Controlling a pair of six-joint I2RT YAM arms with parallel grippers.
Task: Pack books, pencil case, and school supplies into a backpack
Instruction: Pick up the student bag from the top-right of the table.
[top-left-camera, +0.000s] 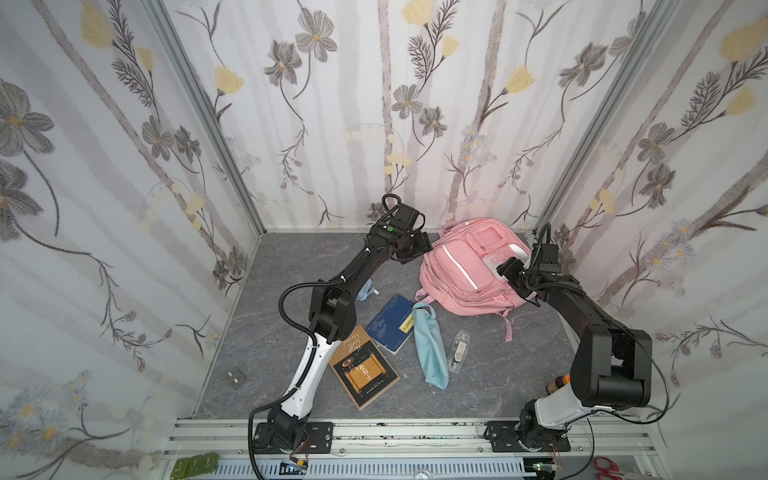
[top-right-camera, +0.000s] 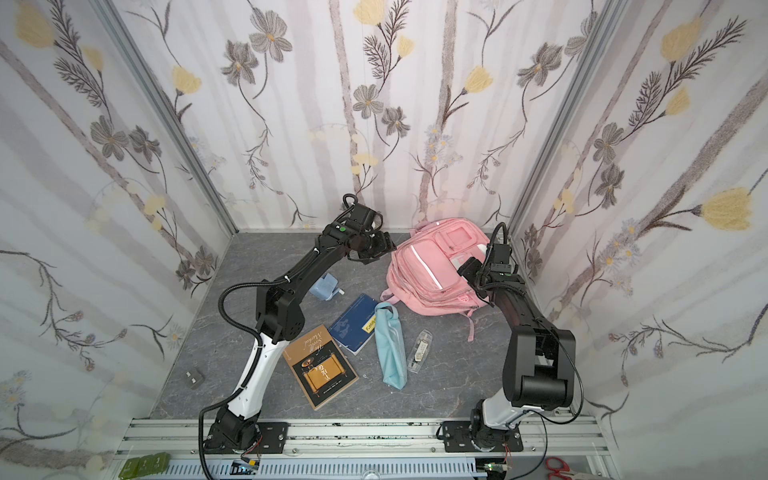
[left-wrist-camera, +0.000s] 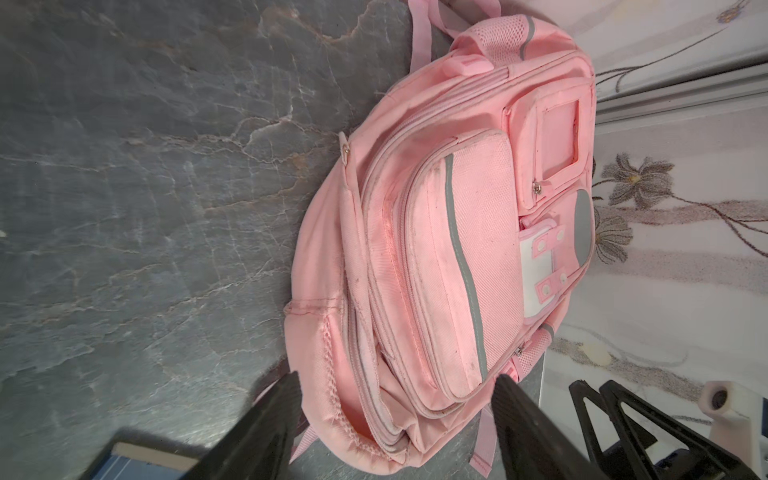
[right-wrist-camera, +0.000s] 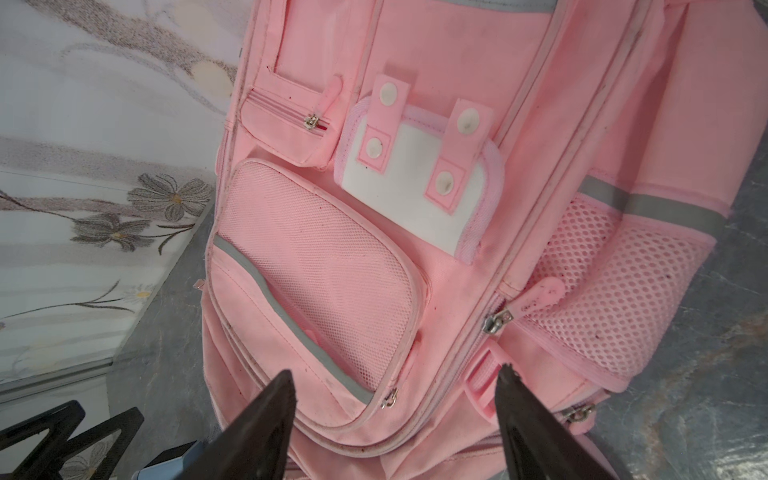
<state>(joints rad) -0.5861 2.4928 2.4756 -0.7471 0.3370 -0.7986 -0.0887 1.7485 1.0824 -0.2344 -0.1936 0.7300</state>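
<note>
The pink backpack (top-left-camera: 465, 270) (top-right-camera: 432, 270) lies flat at the back right, pockets up. My left gripper (top-left-camera: 415, 249) (left-wrist-camera: 399, 378) hovers open just off its left side, fingers apart with nothing between them. Over its right part my right gripper (top-left-camera: 509, 270) (right-wrist-camera: 395, 374) hangs open and empty, near a zip pull (right-wrist-camera: 496, 322). In front lie the brown book (top-left-camera: 363, 370), the navy book (top-left-camera: 388, 322), the light-blue pencil case (top-left-camera: 432, 353) and the clear case (top-left-camera: 457, 351). The pale-blue boxy item (top-right-camera: 324, 286) sits behind my left arm.
Flowered walls close in the back and both sides. A small grey block (top-left-camera: 235, 378) lies at the front left. A brown bottle (top-left-camera: 557, 384) stands by my right arm's base. The metal rail (top-left-camera: 415, 432) runs along the front, with red scissors (top-left-camera: 606, 467) beyond it.
</note>
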